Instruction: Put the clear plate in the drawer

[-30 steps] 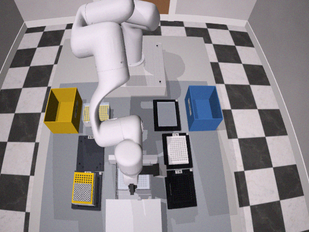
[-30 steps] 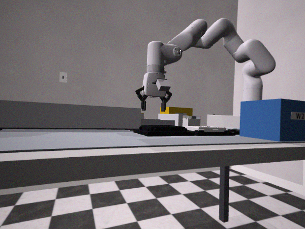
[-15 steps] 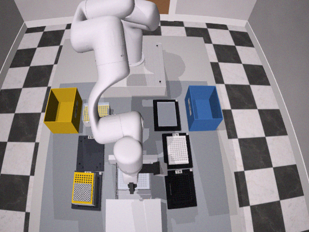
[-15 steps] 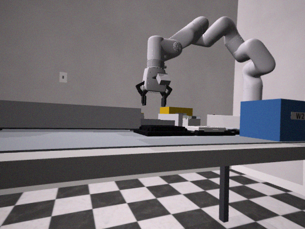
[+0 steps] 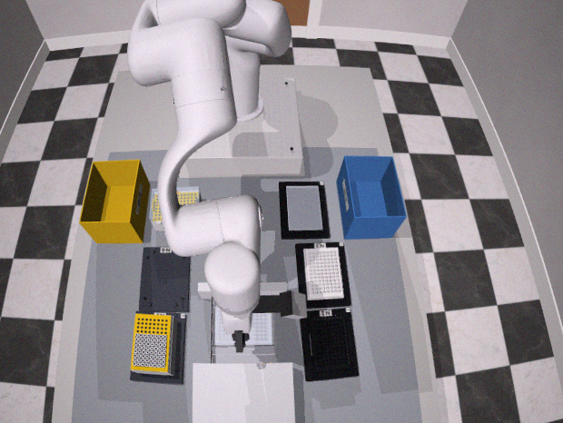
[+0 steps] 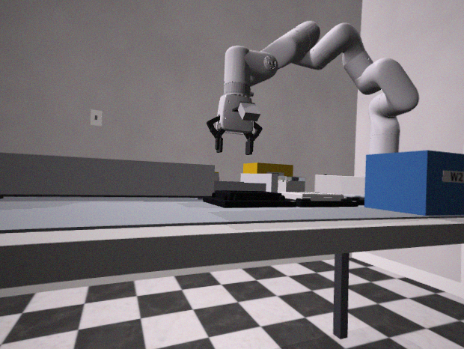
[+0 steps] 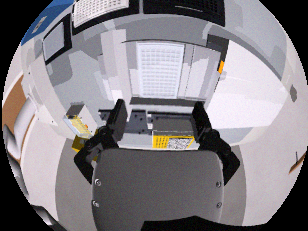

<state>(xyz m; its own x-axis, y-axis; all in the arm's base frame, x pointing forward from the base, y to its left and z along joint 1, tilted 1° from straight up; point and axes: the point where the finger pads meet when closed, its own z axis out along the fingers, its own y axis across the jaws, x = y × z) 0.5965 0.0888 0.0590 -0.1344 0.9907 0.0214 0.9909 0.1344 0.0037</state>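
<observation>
The clear plate [image 5: 260, 328] lies in the open drawer [image 5: 243, 325] of the white cooler CD [image 5: 243, 391], its long side across the drawer; the arm hides its left part. In the wrist view the plate [image 7: 159, 69] lies flat between the drawer's side walls, and the amber lamp [image 7: 221, 66] is lit to its right. My gripper [image 5: 240, 341] is open and empty, well above the drawer. It hangs high over the bench in the side view [image 6: 234, 144]. Its fingers stand wide apart, nothing between them.
An empty black nest [image 5: 303, 210] stands beside the blue bin [image 5: 370, 196]. A white plate [image 5: 322, 271] and a black plate [image 5: 328, 343] sit in nests right of the drawer. The yellow bin [image 5: 115, 200], a dark block [image 5: 163, 280] and a yellow-topped tip box [image 5: 152, 341] stand at the left.
</observation>
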